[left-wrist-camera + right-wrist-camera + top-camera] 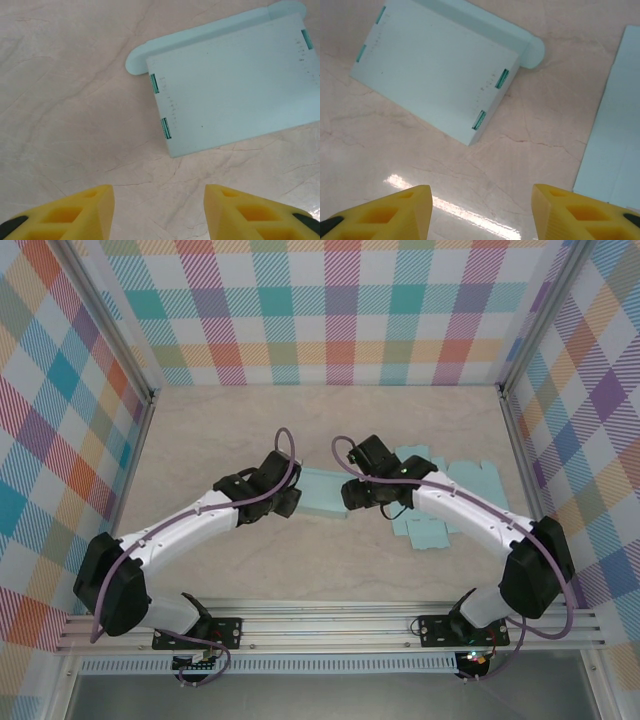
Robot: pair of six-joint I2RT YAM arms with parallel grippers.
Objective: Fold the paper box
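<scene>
The pale blue paper box (322, 495) lies flat on the marble tabletop between my two grippers, folded shut with small teal slots along its short ends. In the left wrist view the box (235, 85) lies beyond my left gripper (159, 200), whose yellow fingers stand open over bare table. In the right wrist view the box (435, 70) sits up and to the left of my right gripper (480, 200), also open and holding nothing. From above, the left gripper (290, 502) and the right gripper (350, 498) flank the box's two ends.
Flat unfolded blue paper blanks (450, 505) lie on the table under and beyond the right arm; one blank's edge (615, 140) shows at the right of the right wrist view. Checked walls enclose the table on three sides.
</scene>
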